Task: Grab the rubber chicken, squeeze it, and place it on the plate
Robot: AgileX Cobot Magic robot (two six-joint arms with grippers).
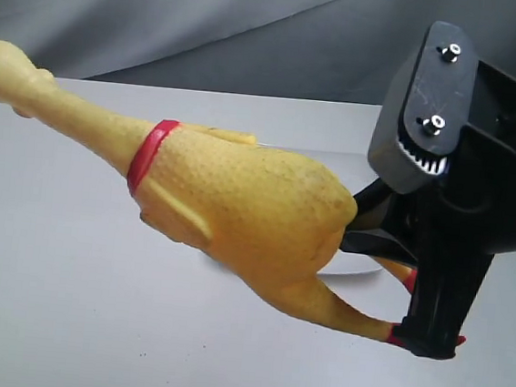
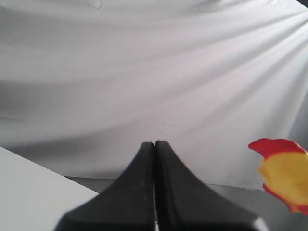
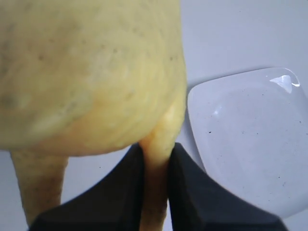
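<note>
The long yellow rubber chicken (image 1: 239, 201) is held up off the pale matte table (image 1: 63, 321), stretched out roughly level. Its skin is dimpled and pebbly, with faint grey smudges on the plump, rounded belly. A narrow red collar band (image 1: 150, 154) rings the base of the thin neck, which tapers away towards the left of the exterior view. At the other end the legs thin down to small red feet (image 1: 395, 335).

The right claw (image 3: 155, 159), made of smooth black plastic with wedge-shaped fingers, is pinching one thin yellow leg just under the body. The soft rubber fills the narrow gap between the two pads. A second leg hangs free beside it.

The glossy white square plate (image 3: 250, 139), with rounded corners and a shallow raised rim, lies on the table beside and below the bird's rear end. It shows bright glints on its glaze and is bare. In the exterior view most of it is hidden behind the body.

The left claw (image 2: 155, 149), of the same dull black plastic, has its fingers pressed flat together on nothing. It points at a softly folded pale cloth backdrop (image 2: 144, 72). The chicken's yellow head with its red comb (image 2: 284, 173) shows blurred at the edge of that wrist view, well apart from the fingers
</note>
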